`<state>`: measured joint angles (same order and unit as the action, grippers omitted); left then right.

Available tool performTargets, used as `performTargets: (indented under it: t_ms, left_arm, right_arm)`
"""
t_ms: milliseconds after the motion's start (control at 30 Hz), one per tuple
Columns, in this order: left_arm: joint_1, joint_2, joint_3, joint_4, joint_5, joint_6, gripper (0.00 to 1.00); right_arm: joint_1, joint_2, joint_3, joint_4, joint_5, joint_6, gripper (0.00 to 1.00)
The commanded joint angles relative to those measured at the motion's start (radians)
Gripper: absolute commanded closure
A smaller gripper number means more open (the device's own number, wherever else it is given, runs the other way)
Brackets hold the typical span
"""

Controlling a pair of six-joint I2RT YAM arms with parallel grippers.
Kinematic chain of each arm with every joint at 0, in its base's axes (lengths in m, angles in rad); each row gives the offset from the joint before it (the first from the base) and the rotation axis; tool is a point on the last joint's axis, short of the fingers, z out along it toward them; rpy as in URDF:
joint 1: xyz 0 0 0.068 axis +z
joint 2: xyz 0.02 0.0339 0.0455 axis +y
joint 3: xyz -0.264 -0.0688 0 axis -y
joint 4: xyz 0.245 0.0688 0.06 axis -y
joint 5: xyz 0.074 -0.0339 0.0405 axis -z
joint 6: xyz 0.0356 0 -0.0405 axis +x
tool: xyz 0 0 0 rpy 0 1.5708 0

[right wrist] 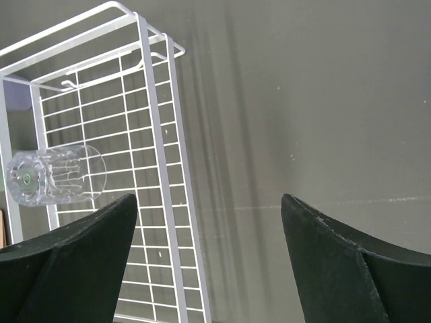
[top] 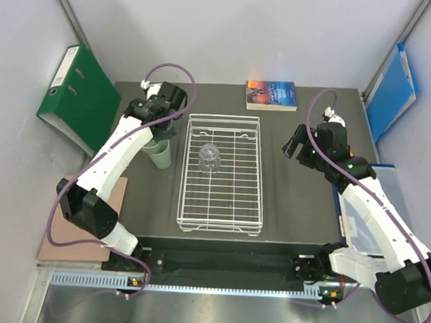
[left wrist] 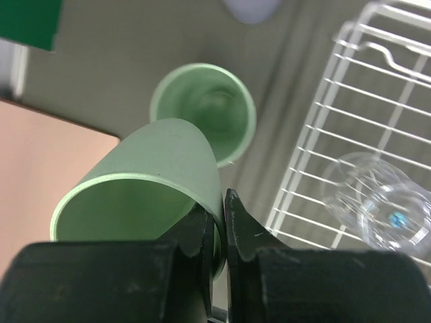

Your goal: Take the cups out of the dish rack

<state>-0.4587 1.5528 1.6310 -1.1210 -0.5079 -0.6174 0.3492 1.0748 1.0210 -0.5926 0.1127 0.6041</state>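
The white wire dish rack [top: 220, 205] stands mid-table and holds one clear ribbed glass cup [top: 210, 158] standing upside down. My left gripper [left wrist: 222, 210] is left of the rack and shut on the rim of a pale green cup [left wrist: 155, 195], held tilted above a second pale green cup [left wrist: 205, 111] that stands upright on the table. In the top view the left gripper [top: 163, 133] covers part of the green cups [top: 160, 156]. The edge of a lilac cup [left wrist: 250, 8] shows beyond them. My right gripper [top: 297, 145] is open and empty, right of the rack [right wrist: 155, 134]; the glass cup [right wrist: 57, 175] shows there too.
A green binder [top: 78, 96] leans at the far left and a pink-brown board [top: 82, 220] lies at the near left. A book [top: 272, 94] lies behind the rack. A blue folder [top: 393, 91] stands at the far right.
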Motion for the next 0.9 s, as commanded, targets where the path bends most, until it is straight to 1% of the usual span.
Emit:
performTargets:
  t_ms: [0,67,167,333,567,867]
  left_arm:
    - [0.087,-0.034,0.02,-0.002,-0.003,0.08,1.0]
    - [0.115,-0.034,0.02,0.024,0.015,0.103,1.0]
    - [0.126,-0.016,0.017,0.046,0.04,0.111,1.0]
    - [0.129,0.001,0.007,0.081,0.097,0.104,1.0]
    - [0.129,0.032,0.013,0.115,0.127,0.104,1.0]
    - [0.134,0.079,-0.045,0.178,0.19,0.097,1.0]
  right_arm:
    - [0.016,-0.009,-0.007,0.02,0.013,-0.033,0.14]
    - [0.016,-0.013,-0.024,0.033,0.005,-0.033,0.14]
    - [0.017,-0.013,-0.041,0.045,-0.011,-0.03,0.14]
    - [0.017,-0.012,-0.044,0.04,-0.016,-0.032,0.14]
    - [0.019,-0.018,-0.073,0.045,-0.027,-0.023,0.14]
    - [0.02,-0.012,-0.073,0.039,-0.028,-0.023,0.14]
